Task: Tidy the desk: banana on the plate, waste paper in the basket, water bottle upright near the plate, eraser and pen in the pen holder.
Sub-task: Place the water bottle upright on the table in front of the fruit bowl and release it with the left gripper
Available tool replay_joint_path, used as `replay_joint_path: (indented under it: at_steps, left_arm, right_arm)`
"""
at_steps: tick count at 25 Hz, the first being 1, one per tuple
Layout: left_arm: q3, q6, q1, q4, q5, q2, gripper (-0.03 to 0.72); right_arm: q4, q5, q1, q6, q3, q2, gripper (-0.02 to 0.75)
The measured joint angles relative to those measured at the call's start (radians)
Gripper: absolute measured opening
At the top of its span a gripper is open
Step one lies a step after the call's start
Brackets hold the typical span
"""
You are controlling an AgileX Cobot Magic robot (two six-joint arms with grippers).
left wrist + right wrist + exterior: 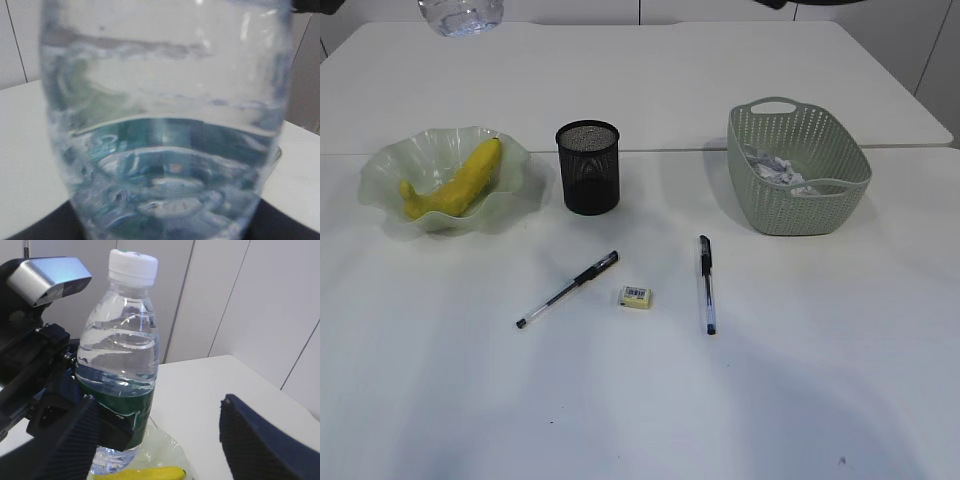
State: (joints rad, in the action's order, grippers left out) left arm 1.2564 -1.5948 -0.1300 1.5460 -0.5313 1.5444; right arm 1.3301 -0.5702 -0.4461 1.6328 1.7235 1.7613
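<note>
- While the left end effector [100, 425] pinches the water bottle [122, 365] high above the plate [445, 180], the right end effector [165, 440] stands spread.
- Banana [455, 185] on plate; two pens [567, 289] and eraser [635, 297] lie on the near counter [770, 380].

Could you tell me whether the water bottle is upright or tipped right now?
Upright: in the right wrist view the bottle stands vertical, white cap on top, held off the table by the left gripper above the plate.
</note>
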Motion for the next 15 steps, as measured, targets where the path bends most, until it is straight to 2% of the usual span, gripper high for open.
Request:
replay_joint_path:
  at_steps: [15]
  left_arm:
    - [-0.002,0.000,-0.001,0.017,0.108,0.000,0.341]
  right_arm:
    - [-0.002,0.004,0.000,0.002,0.000,0.000,0.553]
